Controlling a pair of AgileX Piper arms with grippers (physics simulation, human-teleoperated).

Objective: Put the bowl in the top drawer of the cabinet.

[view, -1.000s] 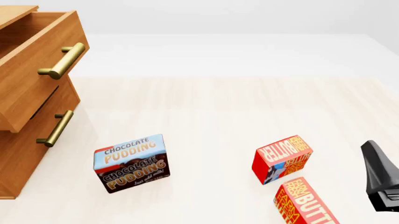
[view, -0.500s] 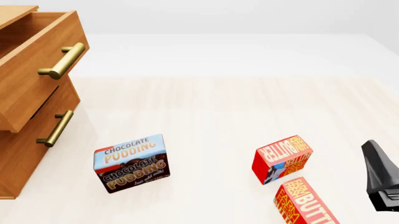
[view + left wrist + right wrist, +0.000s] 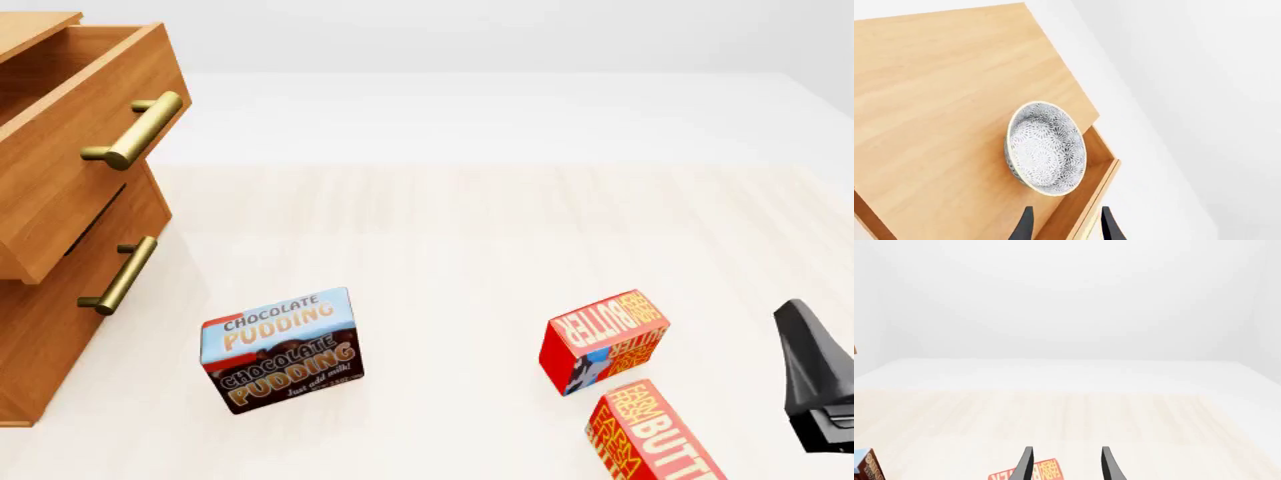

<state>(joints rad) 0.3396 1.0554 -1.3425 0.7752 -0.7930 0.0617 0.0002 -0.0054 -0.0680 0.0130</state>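
Pale wood-grain surface (image 3: pixel 481 250), plain white walls. Left tool (image 3: pixel 1063 225) spread, holding nothing, over the orange-brown wood cabinet (image 3: pixel 934 75). Round lacy-patterned bowl (image 3: pixel 1046 148) just ahead of the tool, prob. on top of the cabinet, beside the pulled-out top drawer (image 3: pixel 94 120), brass bar handle. Right tool (image 3: pixel 1063 465) spread, glossy red butter box (image 3: pixel 1034 472) beneath its tips.
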